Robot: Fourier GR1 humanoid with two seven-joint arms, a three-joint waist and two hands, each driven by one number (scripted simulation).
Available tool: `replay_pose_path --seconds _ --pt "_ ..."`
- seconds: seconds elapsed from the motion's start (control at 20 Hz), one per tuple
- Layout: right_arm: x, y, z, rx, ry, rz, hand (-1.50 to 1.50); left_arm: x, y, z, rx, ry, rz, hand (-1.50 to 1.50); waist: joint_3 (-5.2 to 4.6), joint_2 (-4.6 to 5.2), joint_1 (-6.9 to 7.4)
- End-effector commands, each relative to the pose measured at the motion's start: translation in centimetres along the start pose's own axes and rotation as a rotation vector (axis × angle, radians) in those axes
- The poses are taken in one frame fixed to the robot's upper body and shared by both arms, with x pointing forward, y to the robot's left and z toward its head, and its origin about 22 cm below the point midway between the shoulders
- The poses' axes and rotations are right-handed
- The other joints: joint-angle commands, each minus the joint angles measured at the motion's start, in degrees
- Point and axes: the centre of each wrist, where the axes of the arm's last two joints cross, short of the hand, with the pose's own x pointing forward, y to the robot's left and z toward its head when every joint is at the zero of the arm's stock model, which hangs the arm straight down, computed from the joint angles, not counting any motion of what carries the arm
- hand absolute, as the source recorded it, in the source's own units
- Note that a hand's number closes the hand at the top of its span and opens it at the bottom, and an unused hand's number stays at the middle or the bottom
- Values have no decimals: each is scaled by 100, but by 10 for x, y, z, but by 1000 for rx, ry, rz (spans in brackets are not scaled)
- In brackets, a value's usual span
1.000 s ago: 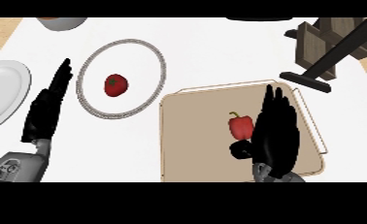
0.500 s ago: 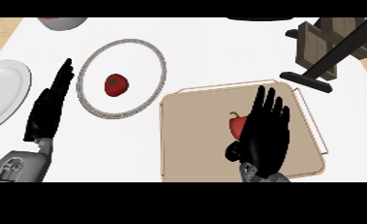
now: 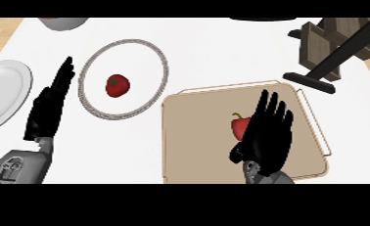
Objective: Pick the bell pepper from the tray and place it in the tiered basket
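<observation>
Right hand [image 3: 265,139] is over the tray, with its fingers straight and spread wide. It holds nothing. It comes in from the bottom edge, and its fingers point up the view.

Left hand [image 3: 49,107] rests at the left side of the view. Its fingers are straight too and close together, and they point up. It holds nothing.

Under everything is the big white counter [image 3: 209,49]. On it, low and to the right, lies the flat tan tray [image 3: 202,142] with a thin raised rim. At the top right stands the tiered basket [image 3: 321,36], made of brown wood with a black pole and a black foot. It is apart from the tray.

Left of the tray is a round plate [image 3: 165,73] with a grey speckled rim. A plain white plate [image 3: 11,90] shows at the far left edge, cut off by the view. A grey bowl [image 3: 63,22] peeks in at the top left.

The red bell pepper [image 3: 239,127] with its green stem sits on the tray. The right hand covers its right side, and I cannot tell if they touch. A small red round fruit [image 3: 118,85] lies on the speckled plate.
</observation>
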Motion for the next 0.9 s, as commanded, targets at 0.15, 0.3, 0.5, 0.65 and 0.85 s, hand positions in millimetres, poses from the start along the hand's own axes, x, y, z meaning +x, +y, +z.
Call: replay_pose_path --seconds 0.15,0.3,0.5,0.65,0.85 --pt "15 -8 -9 29 227 25 -150 -5 5 10 -7 -17 -10 0 0 -3 75" --pt "10 17 -12 63 230 28 -150 -9 4 9 5 -11 -10 0 4 10 51" --pt "13 12 -19 65 221 14 -150 -12 6 9 -6 -1 0 0 3 7 33" --pt "0 28 -18 84 235 -7 -150 -18 12 9 3 19 -6 0 4 4 8" --pt "12 9 -19 124 231 -8 -150 -17 4 19 -5 14 -1 0 3 -10 36"
